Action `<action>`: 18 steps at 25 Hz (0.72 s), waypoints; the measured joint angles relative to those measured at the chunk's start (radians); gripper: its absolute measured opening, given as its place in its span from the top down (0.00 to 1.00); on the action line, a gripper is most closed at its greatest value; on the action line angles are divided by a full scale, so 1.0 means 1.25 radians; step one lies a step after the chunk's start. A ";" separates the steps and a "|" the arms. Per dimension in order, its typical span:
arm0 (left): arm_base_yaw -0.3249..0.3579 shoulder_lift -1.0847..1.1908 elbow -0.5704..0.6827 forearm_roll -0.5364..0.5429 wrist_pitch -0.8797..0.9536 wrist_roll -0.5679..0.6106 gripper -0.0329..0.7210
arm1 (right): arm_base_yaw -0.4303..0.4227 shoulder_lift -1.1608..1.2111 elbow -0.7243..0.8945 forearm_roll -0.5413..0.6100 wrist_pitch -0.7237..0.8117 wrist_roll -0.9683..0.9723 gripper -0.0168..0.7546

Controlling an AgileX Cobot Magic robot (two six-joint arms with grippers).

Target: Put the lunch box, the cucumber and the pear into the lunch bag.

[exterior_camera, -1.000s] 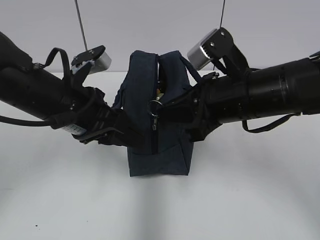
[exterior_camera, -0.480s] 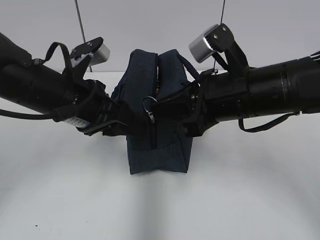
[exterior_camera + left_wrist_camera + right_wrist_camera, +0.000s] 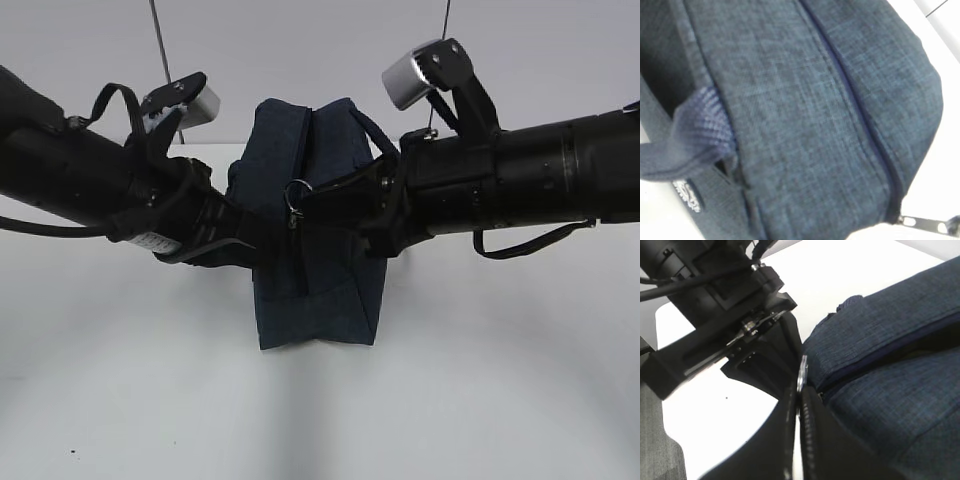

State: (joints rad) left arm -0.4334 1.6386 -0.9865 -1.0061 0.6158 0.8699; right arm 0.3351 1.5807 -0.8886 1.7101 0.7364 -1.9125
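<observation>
— Two arms at one lunch bag, upright mid-table. Contents?

— Not visible; zipper appears still open along the top.

— Your left gripper?

— My jaws are together, pressed against the bag's side fabric.

— Right gripper?

— Clamped on the silver ring pull at the bag's front.

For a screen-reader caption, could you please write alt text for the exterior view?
A navy lunch bag stands on a white table between two black robot arms. The right claw is shut on the zipper's ring pull; the left claw presses against the bag's side.
</observation>
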 joint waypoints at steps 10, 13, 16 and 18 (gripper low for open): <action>0.000 0.000 -0.001 0.049 0.009 0.000 0.97 | 0.000 0.000 -0.006 0.036 -0.031 -0.033 0.97; 0.000 -0.001 -0.005 0.062 0.011 0.000 0.97 | 0.000 0.000 -0.020 0.036 -0.036 -0.034 0.97; 0.000 -0.001 -0.006 0.066 0.011 0.000 0.97 | 0.000 0.000 -0.037 0.036 -0.048 -0.034 0.97; 0.000 -0.001 -0.006 0.072 0.014 0.000 0.97 | 0.000 0.000 -0.048 0.036 -0.060 -0.034 0.97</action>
State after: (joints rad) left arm -0.4334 1.6369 -0.9938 -0.9167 0.6334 0.8699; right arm 0.3351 1.5807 -0.9482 1.7555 0.6610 -1.9552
